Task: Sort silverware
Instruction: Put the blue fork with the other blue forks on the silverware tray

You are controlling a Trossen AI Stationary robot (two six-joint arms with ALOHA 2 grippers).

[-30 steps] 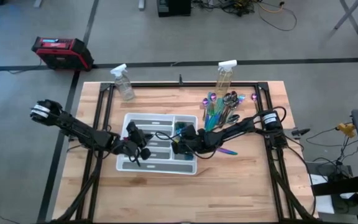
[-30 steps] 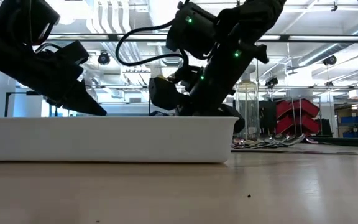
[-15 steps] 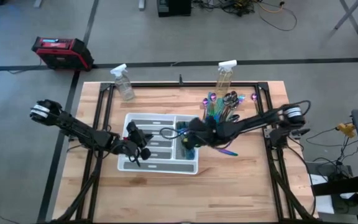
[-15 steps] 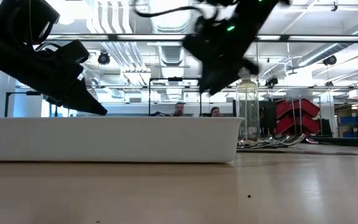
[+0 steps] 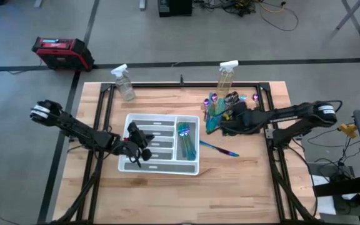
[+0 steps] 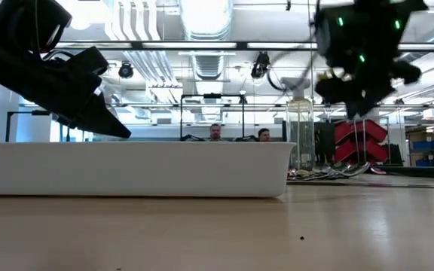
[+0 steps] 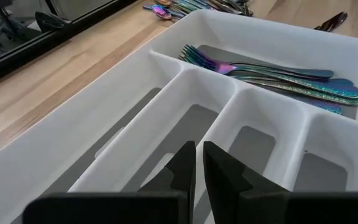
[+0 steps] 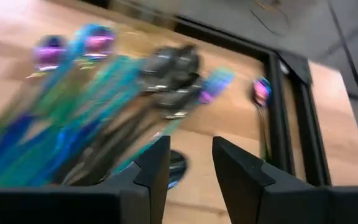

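Note:
The silverware lies in three places. A pile of iridescent and dark pieces (image 5: 222, 107) (image 8: 123, 93) rests on the table at the far right. Several teal forks (image 5: 185, 140) (image 7: 272, 78) lie in the right compartment of the white tray (image 5: 129, 164). One slim piece (image 5: 220, 149) lies alone on the wood, right of the tray. My right gripper (image 5: 221, 124) (image 8: 191, 168) hangs open just above the pile's near side, nothing between its fingers. My left gripper (image 5: 136, 147) (image 7: 199, 168) is shut, hovering over the tray's left compartments.
Two clear spray bottles (image 5: 124, 83) (image 5: 225, 78) stand along the far edge, the right one just behind the pile. A black frame rail (image 5: 264, 100) runs beside the pile. Bare wood lies on the tray's near side. Two people (image 6: 217, 133) sit far behind.
My right gripper has left the tray's right compartment, risen, and swung toward the table's right and far side to the silverware pile. The forks in that compartment now show uncovered.

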